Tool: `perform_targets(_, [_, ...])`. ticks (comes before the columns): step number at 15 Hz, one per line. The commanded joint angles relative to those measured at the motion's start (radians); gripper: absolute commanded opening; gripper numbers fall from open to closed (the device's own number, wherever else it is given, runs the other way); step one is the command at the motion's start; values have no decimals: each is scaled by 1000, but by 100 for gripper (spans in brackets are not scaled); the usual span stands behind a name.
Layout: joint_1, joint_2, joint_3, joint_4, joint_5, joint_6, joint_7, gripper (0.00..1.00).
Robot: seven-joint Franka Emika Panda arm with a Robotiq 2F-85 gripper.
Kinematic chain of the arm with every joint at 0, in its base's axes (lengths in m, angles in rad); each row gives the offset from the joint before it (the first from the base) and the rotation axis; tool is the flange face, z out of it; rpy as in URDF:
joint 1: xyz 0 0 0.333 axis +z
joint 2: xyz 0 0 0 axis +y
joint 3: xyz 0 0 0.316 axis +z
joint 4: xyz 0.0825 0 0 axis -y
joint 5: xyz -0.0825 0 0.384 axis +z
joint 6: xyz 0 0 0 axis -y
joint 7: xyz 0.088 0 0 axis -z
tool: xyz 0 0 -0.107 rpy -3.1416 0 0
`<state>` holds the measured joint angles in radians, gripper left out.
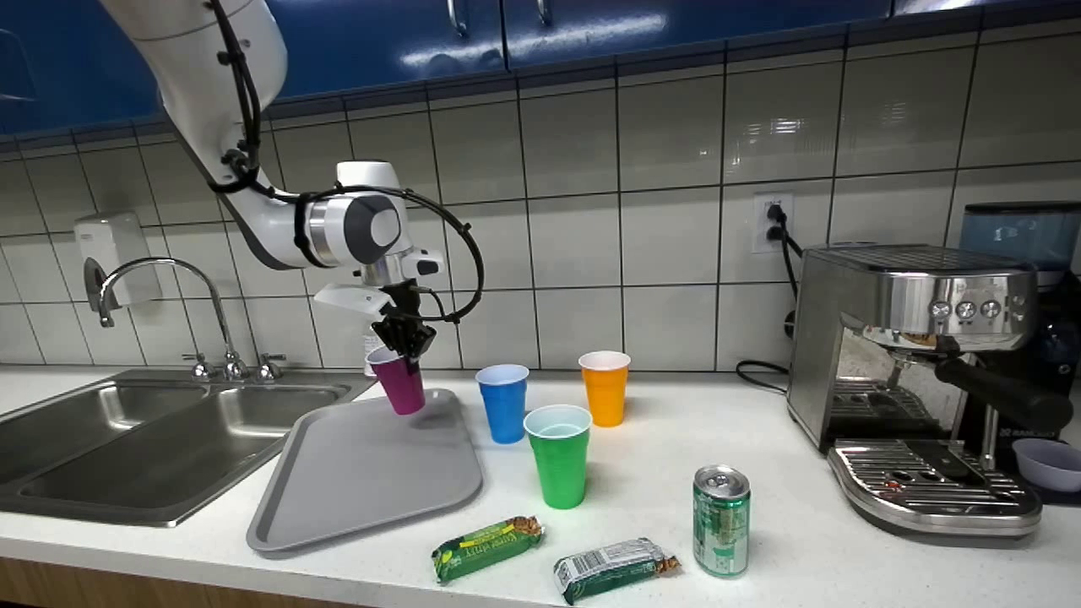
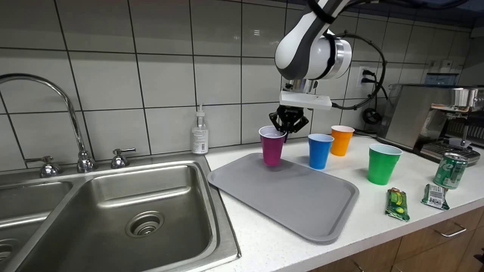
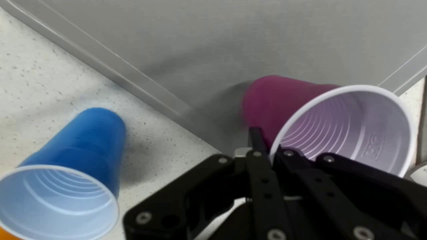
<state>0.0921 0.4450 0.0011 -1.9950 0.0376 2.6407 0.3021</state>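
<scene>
While the black jointed gripper (image 3: 272,148) clamps and partly hides a tapered purple plastic cup (image 3: 320,116), the wrist view crops a tapered orange plastic cup (image 3: 6,235) at eight o'clock.

both exterior views face the tiled wall (image 1: 574,245), the wrist view downward.

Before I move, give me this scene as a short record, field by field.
Tool: shut on the purple cup, straddling its rim
Pose: tilted, mouth up, over the gray tray; contact unclear
Standing on the counter: blue cup, orange cup, green cup, green can
Lying there: wrapped bar, second wrapped bar
Surroundings: sink beside the tray, espresso machine past the standing cups
</scene>
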Motion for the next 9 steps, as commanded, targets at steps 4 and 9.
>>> perform_targets(4, [-33,113,6,186,35,-62,-57,1])
perform_targets(9, [-48,181,5,295,45,-89,-65,1])
